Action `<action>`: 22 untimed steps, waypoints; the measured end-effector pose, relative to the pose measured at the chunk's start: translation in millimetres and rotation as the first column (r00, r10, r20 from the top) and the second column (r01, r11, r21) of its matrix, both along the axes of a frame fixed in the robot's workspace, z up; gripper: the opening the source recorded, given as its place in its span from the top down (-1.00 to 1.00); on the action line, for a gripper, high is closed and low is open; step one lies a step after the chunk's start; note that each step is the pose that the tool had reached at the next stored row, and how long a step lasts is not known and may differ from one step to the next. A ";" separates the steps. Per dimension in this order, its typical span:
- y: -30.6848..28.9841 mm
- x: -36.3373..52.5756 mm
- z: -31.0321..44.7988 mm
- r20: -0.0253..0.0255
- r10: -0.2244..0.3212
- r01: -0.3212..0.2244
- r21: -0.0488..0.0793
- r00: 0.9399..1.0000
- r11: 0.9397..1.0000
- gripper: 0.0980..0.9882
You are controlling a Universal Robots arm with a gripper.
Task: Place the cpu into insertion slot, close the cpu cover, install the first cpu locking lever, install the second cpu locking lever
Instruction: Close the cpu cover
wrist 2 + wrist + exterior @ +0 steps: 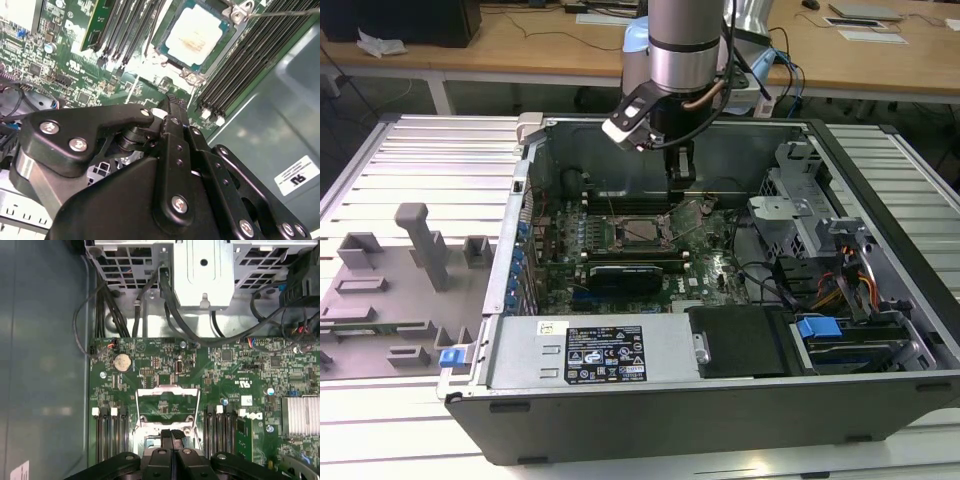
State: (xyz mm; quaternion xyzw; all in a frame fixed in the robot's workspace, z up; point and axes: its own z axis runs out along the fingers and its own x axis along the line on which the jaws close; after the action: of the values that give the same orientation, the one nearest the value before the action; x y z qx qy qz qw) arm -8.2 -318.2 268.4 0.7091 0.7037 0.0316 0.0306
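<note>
The cpu point(198, 32), a silver-grey square chip, lies in the insertion slot point(161, 52) on the green motherboard; in the exterior view the cpu point(640, 232) sits mid-board. The cpu cover point(167, 391), a silver frame with a large window, stands swung open off the socket. A thin wire locking lever point(285, 12) sticks up beside the socket. My gripper point(171, 436) hangs just above the board at the cover's near edge, fingers pressed together, holding nothing. In the exterior view the gripper point(680, 178) hovers behind the socket.
Black memory slots point(240, 75) flank the socket. A metal drive cage point(800, 200) with cables fills the exterior view's right, and a labelled power supply point(605, 352) lies along the case front. A finned heat sink point(300, 415) and a coin battery point(122, 361) sit on the board.
</note>
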 end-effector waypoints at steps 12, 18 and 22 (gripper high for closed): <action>-0.4 26.8 -0.1 0.000 0.000 0.000 0.000 1.000 1.000 0.98; -1.1 47.9 0.0 0.000 0.000 0.000 0.000 1.000 1.000 0.98; -1.2 57.5 -0.1 -0.001 0.000 0.000 0.000 1.000 1.000 0.98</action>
State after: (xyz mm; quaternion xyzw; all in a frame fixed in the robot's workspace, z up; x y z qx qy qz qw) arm 49.3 -319.4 268.3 0.7091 0.7037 0.0315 0.0303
